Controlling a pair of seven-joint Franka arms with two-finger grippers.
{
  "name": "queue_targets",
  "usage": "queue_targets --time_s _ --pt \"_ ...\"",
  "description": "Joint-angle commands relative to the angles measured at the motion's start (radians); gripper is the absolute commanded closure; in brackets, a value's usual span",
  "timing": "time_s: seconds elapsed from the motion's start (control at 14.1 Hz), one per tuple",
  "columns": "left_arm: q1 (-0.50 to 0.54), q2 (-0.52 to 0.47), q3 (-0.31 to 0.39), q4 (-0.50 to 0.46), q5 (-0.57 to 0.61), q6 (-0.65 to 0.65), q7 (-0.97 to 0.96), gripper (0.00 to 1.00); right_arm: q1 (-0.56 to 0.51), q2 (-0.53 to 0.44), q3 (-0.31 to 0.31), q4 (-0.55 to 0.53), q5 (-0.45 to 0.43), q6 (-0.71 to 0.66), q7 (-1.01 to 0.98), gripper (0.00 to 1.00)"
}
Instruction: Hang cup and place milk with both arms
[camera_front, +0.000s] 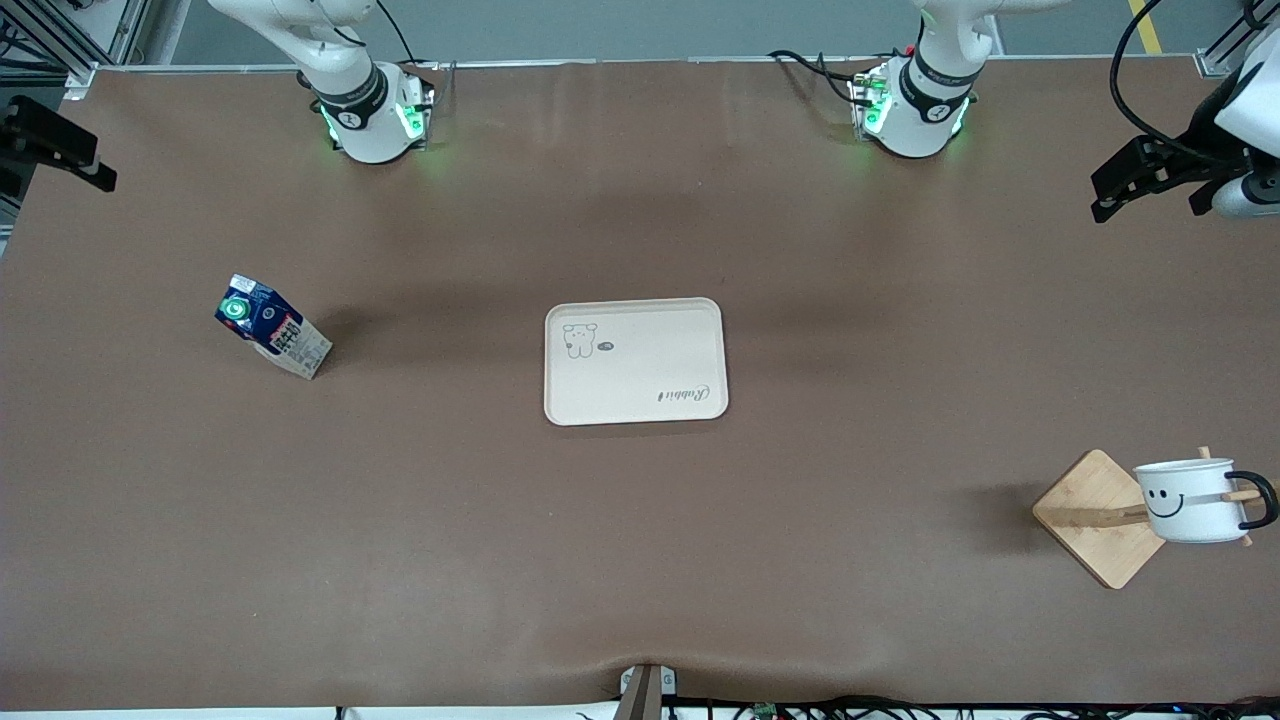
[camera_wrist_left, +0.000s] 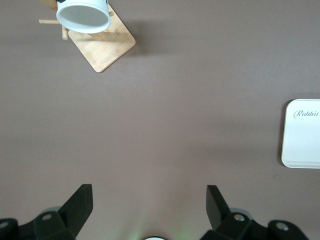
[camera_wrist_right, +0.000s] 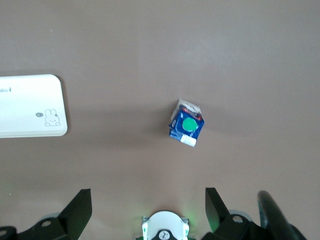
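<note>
Jaws wide, milk (camera_wrist_right: 186, 128) well apart.

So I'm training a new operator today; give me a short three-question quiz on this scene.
1. True or false: the cup already hangs on the wooden rack.
2. What stands on the table toward the right arm's end? A) a bowl B) the milk C) a spoon
3. Fill in: the tray holds ____.

Key:
1. True.
2. B.
3. Nothing; the milk is not yet on it. The left pincer and right pincer are both open and hold nothing.
</note>
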Motion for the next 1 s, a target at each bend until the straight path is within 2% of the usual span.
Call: queue_targets --time_s 0.0,0.07,0.5,0.71,0.85,0.92 --pt "0.005 -0.032 -0.002 -0.04 -0.02 0.019 -0.008 0.0 -0.023 -0.066 -0.004 -0.101 -0.009 0.038 -0.059 0.0" --pt "0.007 -0.03 -0.002 -0.04 -0.02 0.025 -0.008 0.0 -0.015 -0.066 -0.011 -0.101 -0.012 0.041 -0.062 0.0" --pt "0.005 -0.027 -0.004 -0.061 -0.02 0.065 -0.008 0.0 0.042 -0.055 -0.139 -0.094 -0.003 0.042 -0.137 0.0" --pt "0.005 -0.025 -0.004 -0.071 -0.02 0.085 -0.008 0.0 0.045 -0.054 -0.14 -0.098 -0.005 0.044 -0.148 0.0" --pt "0.005 -0.019 -0.002 -0.057 -0.02 0.082 -0.005 0.0 0.094 -0.054 -0.152 -0.098 -0.009 0.039 -0.148 0.0" --pt "0.007 -0.015 -0.002 -0.045 -0.02 0.078 0.001 0.0 0.135 -0.055 -0.178 -0.098 -0.017 0.038 -0.148 0.0"
